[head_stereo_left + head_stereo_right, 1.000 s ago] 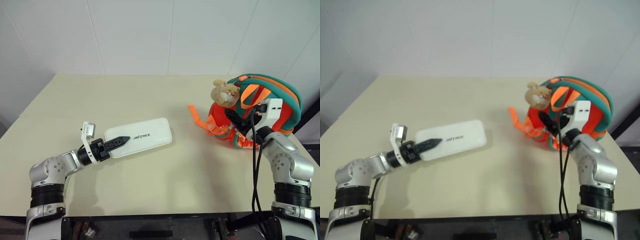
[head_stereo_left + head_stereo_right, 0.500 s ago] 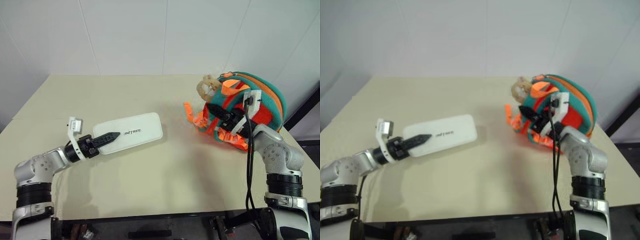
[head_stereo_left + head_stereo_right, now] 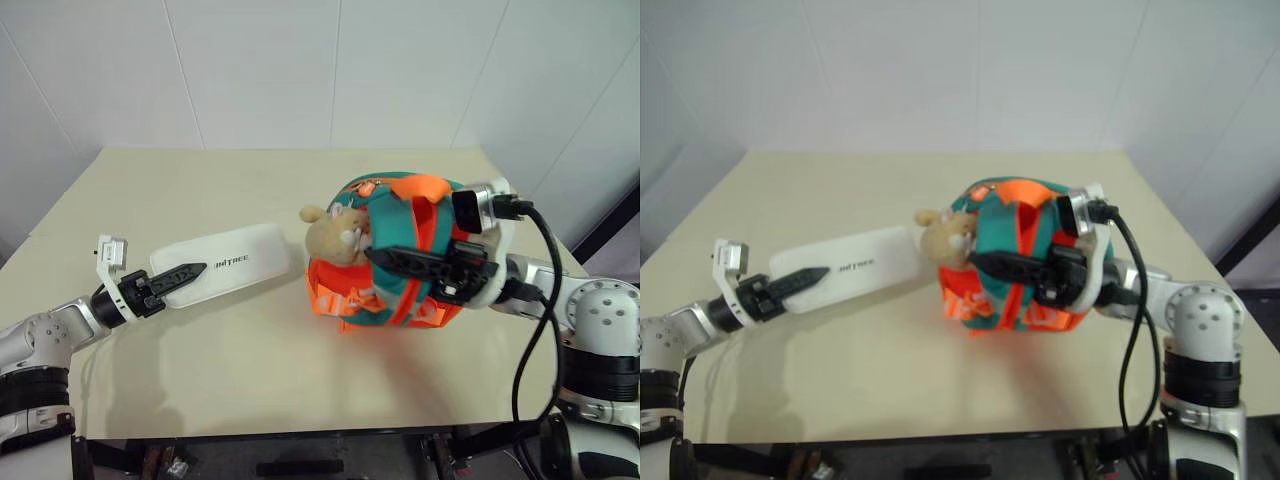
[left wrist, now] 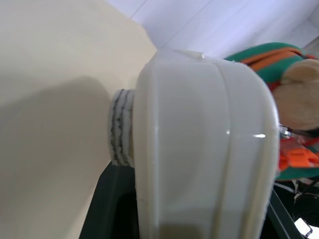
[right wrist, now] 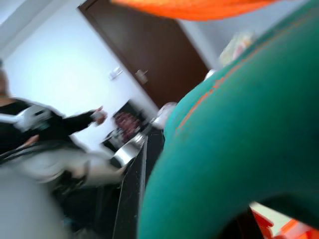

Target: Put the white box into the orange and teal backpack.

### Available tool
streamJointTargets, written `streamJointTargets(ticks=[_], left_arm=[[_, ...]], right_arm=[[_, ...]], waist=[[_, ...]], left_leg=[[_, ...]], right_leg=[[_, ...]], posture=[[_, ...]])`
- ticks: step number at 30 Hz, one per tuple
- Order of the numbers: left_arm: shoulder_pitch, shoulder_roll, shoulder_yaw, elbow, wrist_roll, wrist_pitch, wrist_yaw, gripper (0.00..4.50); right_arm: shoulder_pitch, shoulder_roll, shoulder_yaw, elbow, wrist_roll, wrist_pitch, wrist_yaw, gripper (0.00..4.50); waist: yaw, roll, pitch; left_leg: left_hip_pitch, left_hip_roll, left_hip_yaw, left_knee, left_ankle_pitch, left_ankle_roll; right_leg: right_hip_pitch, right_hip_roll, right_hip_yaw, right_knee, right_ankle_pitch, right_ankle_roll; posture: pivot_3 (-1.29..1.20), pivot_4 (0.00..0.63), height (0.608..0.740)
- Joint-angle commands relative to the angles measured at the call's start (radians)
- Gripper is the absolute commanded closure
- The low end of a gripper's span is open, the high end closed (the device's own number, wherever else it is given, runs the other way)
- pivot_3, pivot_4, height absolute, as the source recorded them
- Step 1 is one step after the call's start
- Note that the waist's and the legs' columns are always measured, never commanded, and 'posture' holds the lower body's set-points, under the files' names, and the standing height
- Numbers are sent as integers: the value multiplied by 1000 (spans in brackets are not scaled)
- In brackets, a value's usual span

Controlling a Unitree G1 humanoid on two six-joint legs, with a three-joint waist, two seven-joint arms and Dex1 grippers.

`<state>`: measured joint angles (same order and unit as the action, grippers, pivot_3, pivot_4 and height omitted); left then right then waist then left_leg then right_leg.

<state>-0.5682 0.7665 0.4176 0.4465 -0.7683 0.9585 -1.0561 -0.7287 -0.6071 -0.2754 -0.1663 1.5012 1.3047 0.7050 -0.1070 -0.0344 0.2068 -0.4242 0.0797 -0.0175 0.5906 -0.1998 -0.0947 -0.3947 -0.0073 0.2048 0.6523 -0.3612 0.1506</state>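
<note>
A: Where are things right now?

B: The left gripper has its fingers clamped on one end of the white box, which sticks out toward the middle of the counter, its far end just beside the plush toy on the orange and teal backpack. The right gripper has its fingers closed on the backpack's teal trim, holding the bag near the counter's centre, at about three o'clock from the box.

A: So what makes the next bit go well?

B: I'd say finding the opening first. I can't tell where it faces from here; the toy and straps face the box. The right arm likely needs to turn the bag so the mouth points to nine o'clock, and hold it firmly while the box slides in lengthwise.

A: Risks?

B: The box catching on straps or the toy, or the bag slumping shut.
</note>
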Motion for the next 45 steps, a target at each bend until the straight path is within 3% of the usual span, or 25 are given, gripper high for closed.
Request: streamJointTargets(ticks=[1, 9, 18, 25, 32, 36, 45], left_arm=[[4, 24, 35, -25, -15, -21, -13, 3228], [38, 8, 71, -151, -77, 0, -5, 3228], [21, 0, 163, -386, -288, 93, 15, 3228], [-38, -53, 87, -423, -307, 49, 13, 3228], [-124, -114, -80, -328, -96, -224, -45, 3228], [-191, -151, -101, -238, -13, -389, -59, 3228], [-241, -99, -271, -147, 186, -597, -241, 3228]], right_arm=[[24, -64, -5, -21, 82, 34, 3, 4426], [129, -143, 48, 67, -103, 6, 133, 4426], [139, -155, 95, 93, -233, -42, 267, 4426], [139, -129, 123, 80, -278, -60, 287, 4426], [139, -105, 118, 63, -286, -60, 273, 4426], [151, -99, 105, 47, -280, -59, 261, 4426], [175, -87, 81, 30, -274, -69, 235, 4426]], waist=[[0, -1, 1], [3, -3, 0], [7, -4, 0], [9, -4, 0], [12, -4, 0], [22, -4, 0], [24, -4, 0]], left_leg=[[0, 0, 0, 0, 0, 0], [0, 0, 0, 1, 0, 0], [0, 0, 0, 2, -1, 0], [0, 0, 0, 4, -1, 0], [0, 0, 0, 4, -1, 0], [0, 0, 0, 5, -1, 0], [0, 0, 0, 6, -1, 0]], right_leg=[[0, 0, 0, 0, 0, 0], [0, 0, 0, 0, 0, 0], [0, 0, 0, 0, 0, 0], [1, 0, 0, 0, 0, 1], [1, 1, 0, 0, 0, 1], [1, 1, 0, 1, 0, 1], [2, 1, 0, 1, 0, 1]], posture=[[0, 150, 740], [0, 150, 740], [0, 150, 740], [0, 150, 740], [0, 150, 740], [0, 150, 740], [0, 150, 740]])
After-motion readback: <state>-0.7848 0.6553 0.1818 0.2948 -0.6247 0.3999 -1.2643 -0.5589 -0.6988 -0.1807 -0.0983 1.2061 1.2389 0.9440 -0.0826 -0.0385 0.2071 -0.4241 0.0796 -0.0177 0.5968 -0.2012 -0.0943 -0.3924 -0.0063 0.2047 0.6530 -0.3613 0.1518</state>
